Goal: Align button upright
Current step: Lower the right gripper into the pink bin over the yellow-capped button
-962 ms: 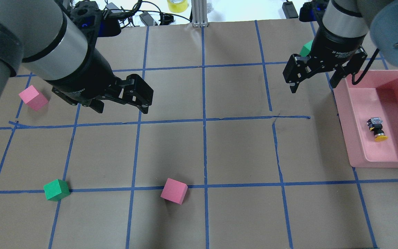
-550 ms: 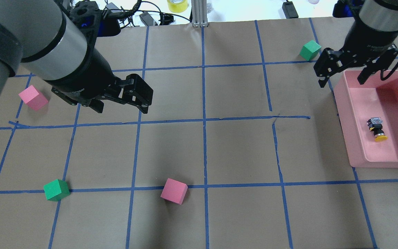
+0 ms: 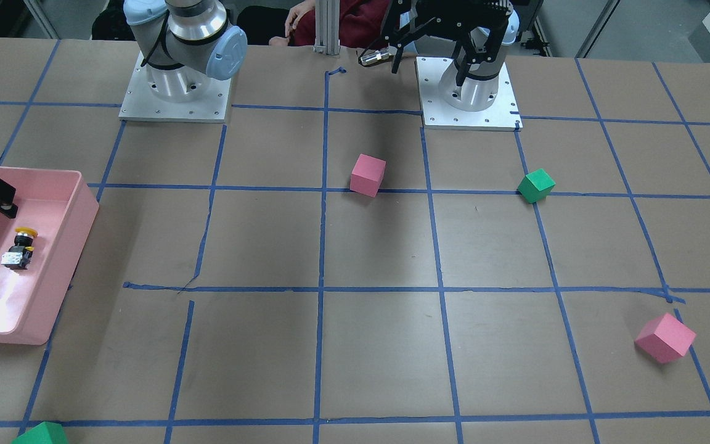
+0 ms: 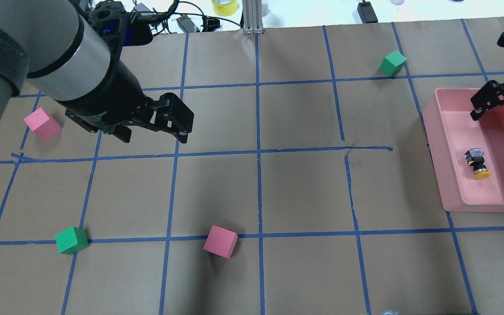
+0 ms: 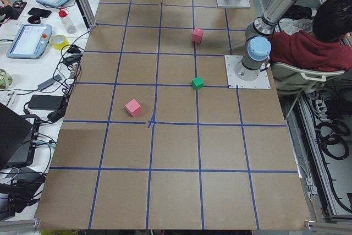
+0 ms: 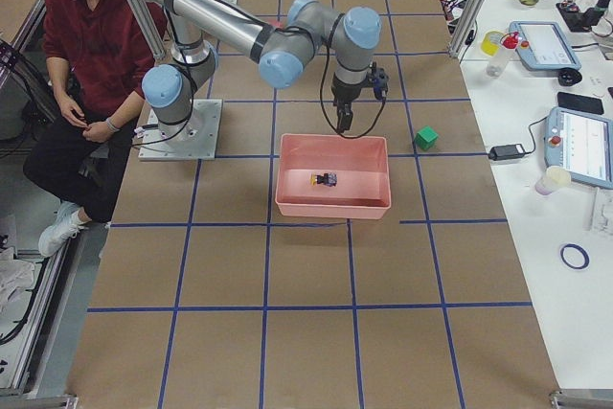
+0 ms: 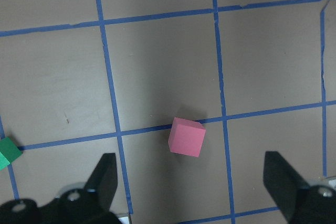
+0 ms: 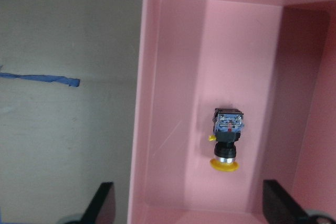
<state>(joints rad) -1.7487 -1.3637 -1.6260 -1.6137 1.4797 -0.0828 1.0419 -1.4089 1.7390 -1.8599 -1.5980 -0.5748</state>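
I see the button (image 4: 478, 163) lying on its side inside the pink bin (image 4: 442, 153), yellow cap (image 8: 224, 165) toward the bin's near end. Left pincer (image 4: 153, 135) hangs wide open, well apart from the bin; right pincer (image 4: 496, 109), also wide, hovers above the bin's far end.

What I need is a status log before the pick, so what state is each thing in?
button: lying on its side in the pink bin, not upright, nothing touching it.
pink bin: right way up on the table, holding only the button.
right claw: open, empty, hovering over the bin.
left claw: open, empty, hovering over the table.
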